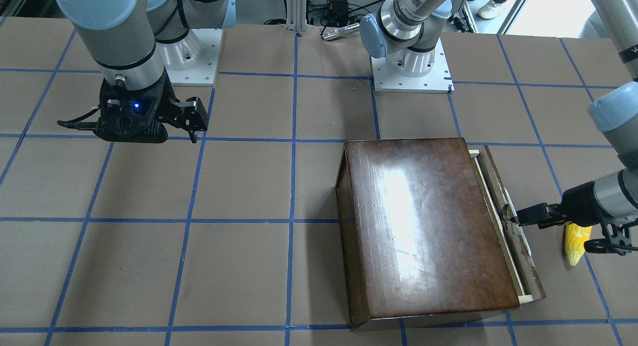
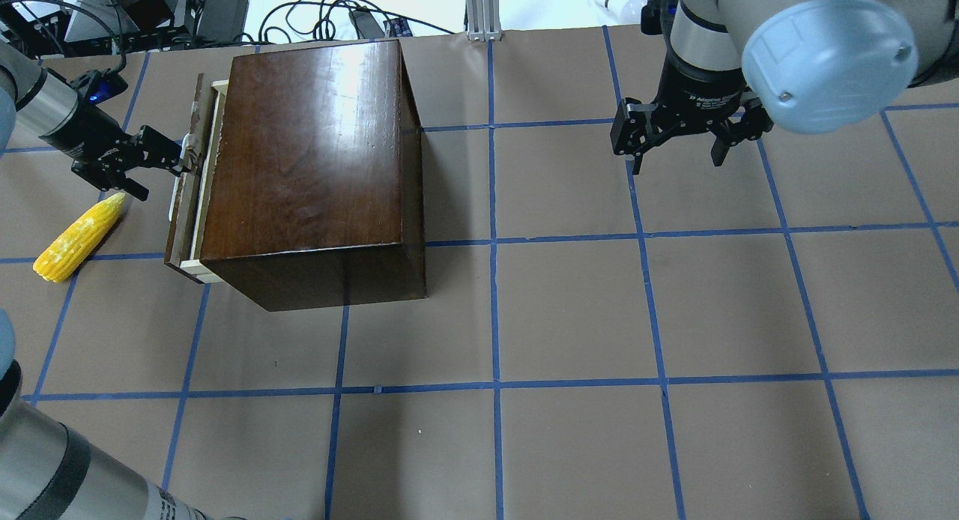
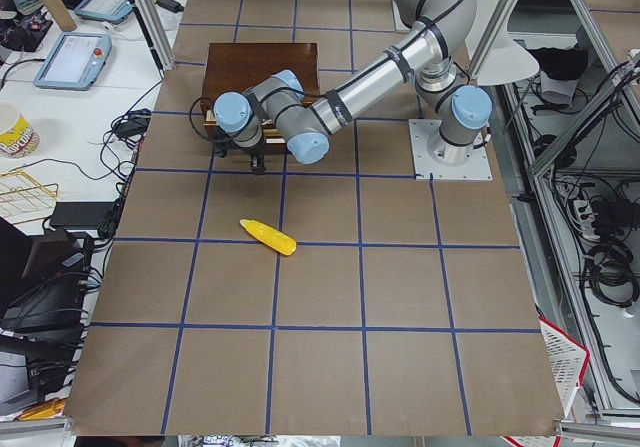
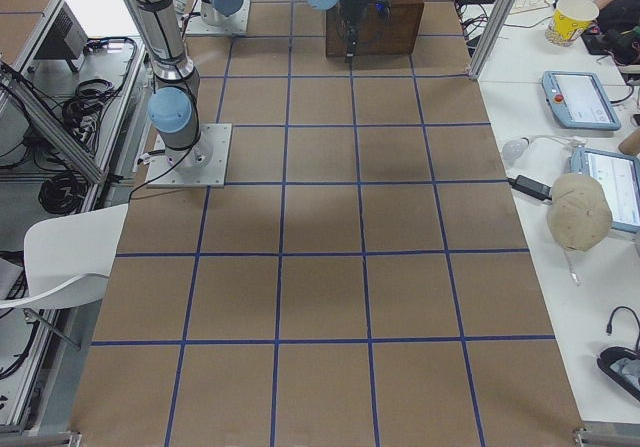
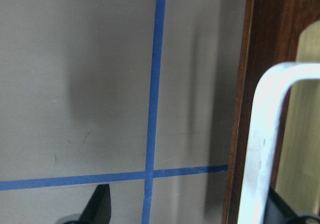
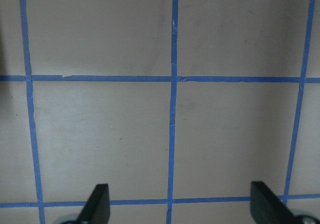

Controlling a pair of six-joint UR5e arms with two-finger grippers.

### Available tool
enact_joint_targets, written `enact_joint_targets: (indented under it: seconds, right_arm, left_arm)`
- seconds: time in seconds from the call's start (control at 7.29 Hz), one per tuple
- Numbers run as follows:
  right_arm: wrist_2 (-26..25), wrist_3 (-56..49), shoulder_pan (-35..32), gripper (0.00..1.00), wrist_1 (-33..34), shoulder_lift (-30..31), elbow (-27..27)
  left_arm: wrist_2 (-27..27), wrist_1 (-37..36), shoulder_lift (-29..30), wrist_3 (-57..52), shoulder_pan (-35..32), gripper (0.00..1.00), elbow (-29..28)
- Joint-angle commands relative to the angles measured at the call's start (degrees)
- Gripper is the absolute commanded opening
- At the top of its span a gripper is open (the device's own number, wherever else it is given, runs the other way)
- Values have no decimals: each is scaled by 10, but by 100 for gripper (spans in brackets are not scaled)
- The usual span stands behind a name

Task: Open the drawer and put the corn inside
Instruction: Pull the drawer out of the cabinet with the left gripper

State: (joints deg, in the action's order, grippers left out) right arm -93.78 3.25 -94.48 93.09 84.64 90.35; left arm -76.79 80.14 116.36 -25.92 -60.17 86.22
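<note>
The drawer point(image 2: 201, 205) of the box point(image 2: 307, 153) stands slightly ajar. The corn point(image 2: 79, 237) lies outside on the table point(image 2: 569, 318). The left gripper point(image 2: 161, 170) is spread, one finger hooked at the handle point(image 5: 265, 134). The right gripper point(image 2: 678, 164) is spread too.

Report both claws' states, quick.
Left claw: open, with the drawer handle between its fingers, not clamped.
Right claw: open, holding nothing.

The drawer point(image 2: 186, 220) shows only a narrow slit beside the box point(image 2: 315, 153), too tight for a gripper. The left gripper point(image 2: 161, 169) sits at its handle point(image 2: 177, 194), crowding the front; the corn point(image 2: 79, 237) lies near, on bare table point(image 2: 599, 318).
</note>
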Motion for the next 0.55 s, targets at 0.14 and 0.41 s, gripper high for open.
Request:
enact_joint_targets:
  seconds: [0.14,0.41]
  right_arm:
    - [0,0,0,100,0,0,0]
    - [0,0,0,100,0,0,0]
  left_arm:
    - [-4,1,0,-1,12,100,-1]
    - [-16,-1,0,-8,15,100,-2]
